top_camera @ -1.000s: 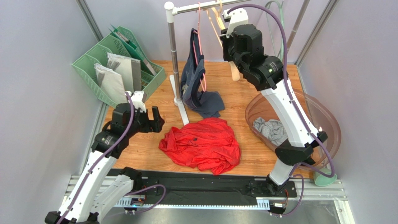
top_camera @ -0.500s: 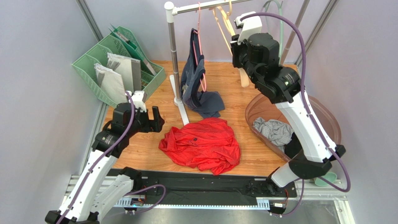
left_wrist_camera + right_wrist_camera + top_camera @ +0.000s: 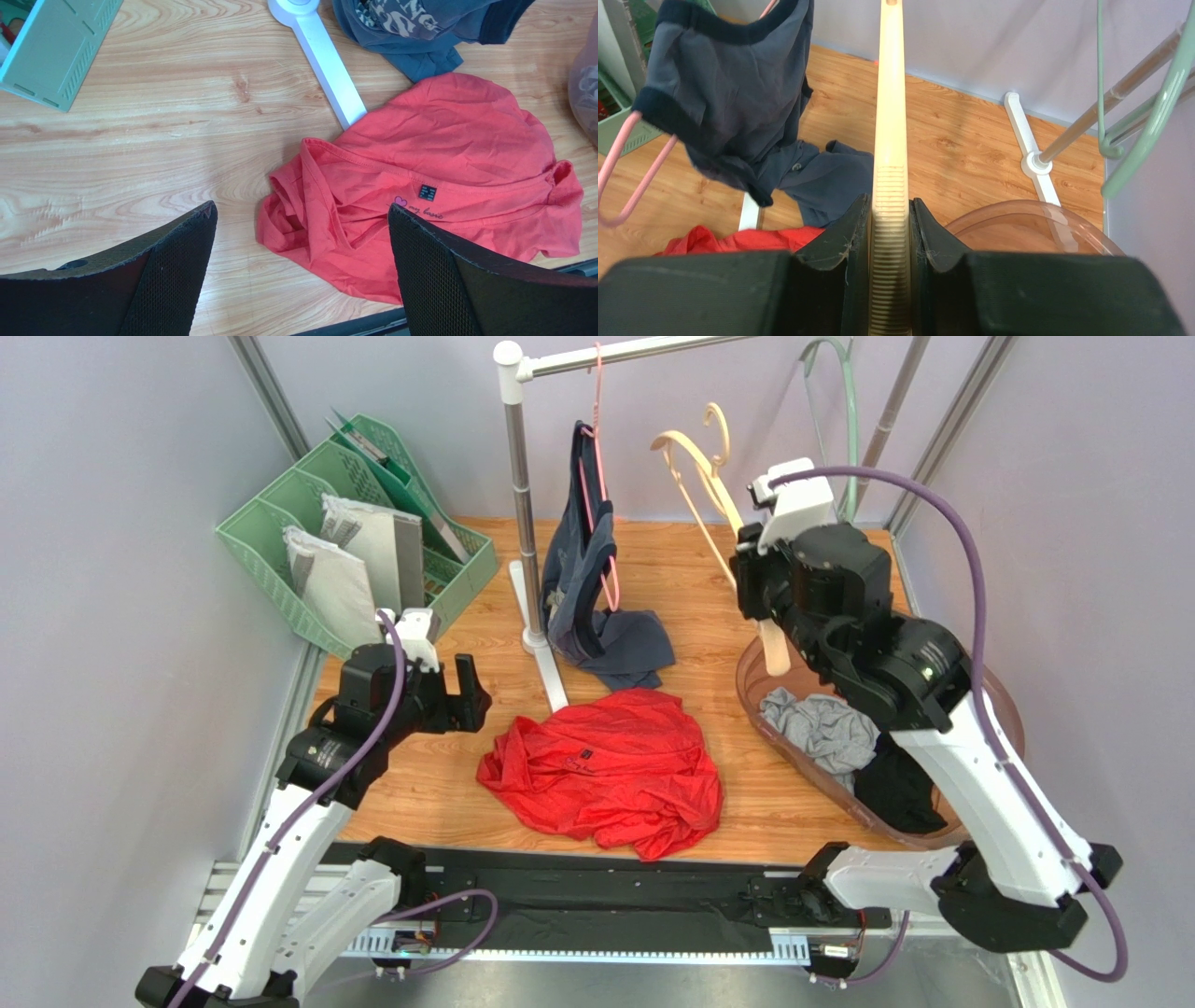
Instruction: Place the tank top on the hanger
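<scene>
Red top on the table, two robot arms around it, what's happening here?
The right tool is shut on the cream hanger, holding it in the air, clear of the rail. The red tank top lies crumpled on the wooden table, not yet on the hanger. The left tool hovers open next to it, touching nothing.

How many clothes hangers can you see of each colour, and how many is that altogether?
Cream hanger: 1
Pink hanger: 1
Mint green hanger: 1
Total: 3
</scene>
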Controlling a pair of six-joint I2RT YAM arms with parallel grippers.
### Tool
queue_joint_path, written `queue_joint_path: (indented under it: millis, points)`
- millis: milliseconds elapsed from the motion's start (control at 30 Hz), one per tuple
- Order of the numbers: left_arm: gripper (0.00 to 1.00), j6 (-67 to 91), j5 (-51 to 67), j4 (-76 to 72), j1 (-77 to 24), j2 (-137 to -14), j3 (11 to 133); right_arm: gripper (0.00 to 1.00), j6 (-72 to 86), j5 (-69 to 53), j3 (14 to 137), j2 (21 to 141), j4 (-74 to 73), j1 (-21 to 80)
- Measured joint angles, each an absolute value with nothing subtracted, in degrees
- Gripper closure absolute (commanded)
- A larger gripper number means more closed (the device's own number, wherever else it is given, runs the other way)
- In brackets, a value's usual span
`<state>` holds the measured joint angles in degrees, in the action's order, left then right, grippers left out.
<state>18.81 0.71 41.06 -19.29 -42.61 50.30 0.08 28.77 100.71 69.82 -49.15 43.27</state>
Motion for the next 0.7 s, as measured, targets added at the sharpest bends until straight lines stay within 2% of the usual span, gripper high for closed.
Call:
queue_joint_path:
  millis: [333, 567, 700]
  points:
    - [0.1, 19.46, -3.57, 42.19, -19.25, -43.79, 50.3, 1.0, 6.83, 32.6, 88.12, 57.1, -57.52, 54.02]
    - [0.1, 23.4, -7.88, 41.65, -23.66, -48.29, 49.74, 1.0, 14.13, 32.88, 85.19, 54.96, -66.85, 60.64]
    - [0.1, 26.11, -6.59, 37.63, -25.71, -50.33, 45.74, 1.0, 17.78, 31.99, 85.1, 53.87, -72.55, 63.75]
